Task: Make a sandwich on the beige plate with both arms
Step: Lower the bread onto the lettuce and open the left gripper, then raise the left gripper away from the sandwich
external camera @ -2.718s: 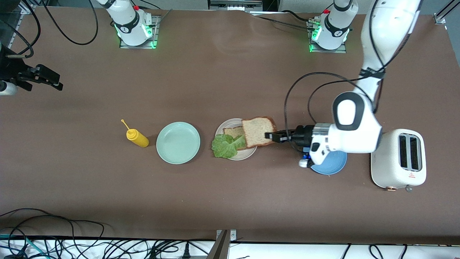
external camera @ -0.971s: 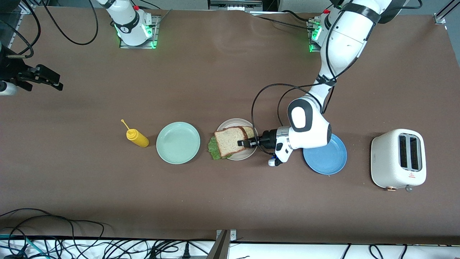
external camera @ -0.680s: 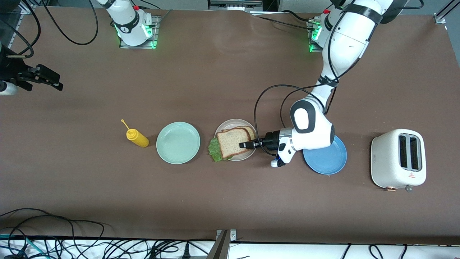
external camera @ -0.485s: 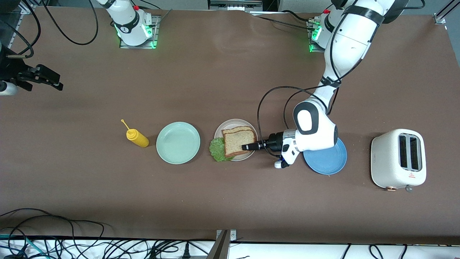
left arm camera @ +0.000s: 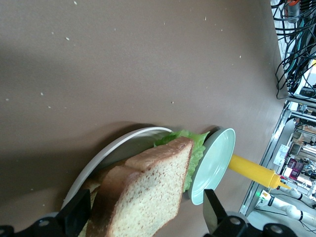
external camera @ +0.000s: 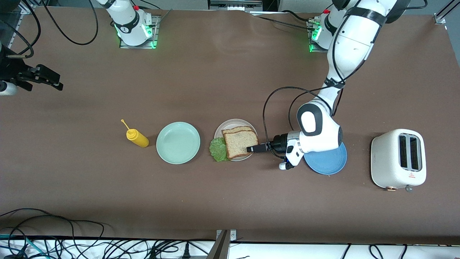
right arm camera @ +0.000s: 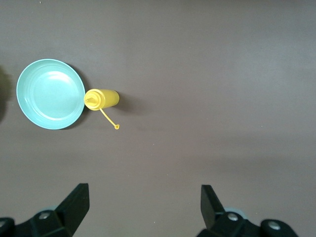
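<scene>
In the middle of the front view, the sandwich (external camera: 239,142) is lying on the beige plate (external camera: 225,126): two brown bread slices are sitting one on the other, the upper one slightly skewed, with the green lettuce leaf (external camera: 217,150) sticking out from between them and hanging over the plate's rim on the side toward the right arm's end of the surface.

The left arm is reaching down from the top of the frame and bending in low over the surface (external camera: 230,201). Its left gripper (external camera: 252,148) is slanting down at the edge of the plate and the sandwich that faces the left arm's end. In the left wrist view its fingers (left arm camera: 75,217) are standing spread wide, one on each side of the top slice's corner, pinching nothing.

A blue plate (external camera: 330,163) is sitting partly under the left arm's wrist, and a white toaster (external camera: 398,159) is standing closer still to the left arm's end. Toward the right arm's end, a mint-green plate (external camera: 178,142) is lying just beside the beige one, with a yellow squeeze bottle (external camera: 137,137) standing upright next to it.

The right arm is waiting. The right gripper (right arm camera: 143,207) is hanging high over the surface with its fingers spread and empty, looking down on the mint-green plate and the bottle.
</scene>
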